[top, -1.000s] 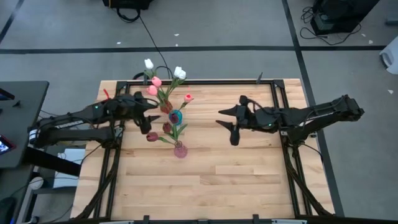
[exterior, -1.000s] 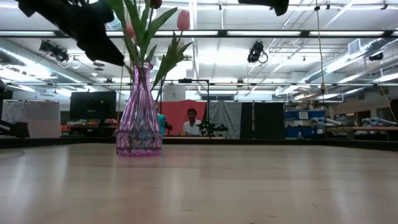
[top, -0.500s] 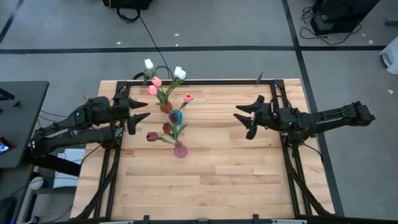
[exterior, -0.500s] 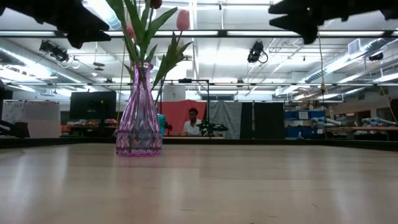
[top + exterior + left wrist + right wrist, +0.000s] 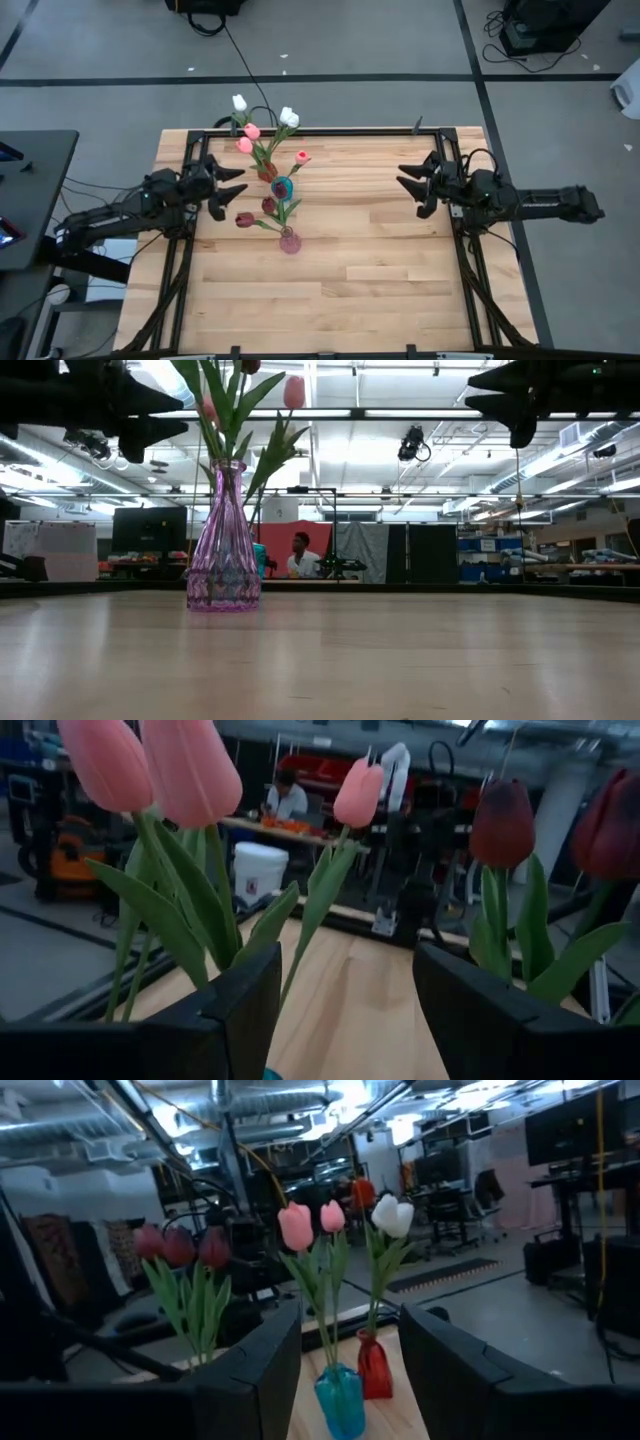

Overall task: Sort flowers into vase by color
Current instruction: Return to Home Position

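Left gripper (image 5: 226,190) hovers at the bench's (image 5: 380,290) left edge, fingers (image 5: 240,1010) spread wide, nothing between them. Right gripper (image 5: 410,188) hangs over the right side, also released and empty. Between them stand the flowers (image 5: 252,131): maroon tulips (image 5: 180,1245) in the purple vase (image 5: 223,550), pink tulips (image 5: 296,1225) in the blue vase (image 5: 340,1400), white tulips (image 5: 392,1213) in the red vase (image 5: 375,1365).

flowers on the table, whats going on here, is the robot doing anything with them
Nothing is being handled right now. The left tool and right tool both hang open and empty above the sides of the table. White tulips stand in the red vase, pink tulips in the blue vase, and maroon tulips in the purple vase. The sorting looks done.
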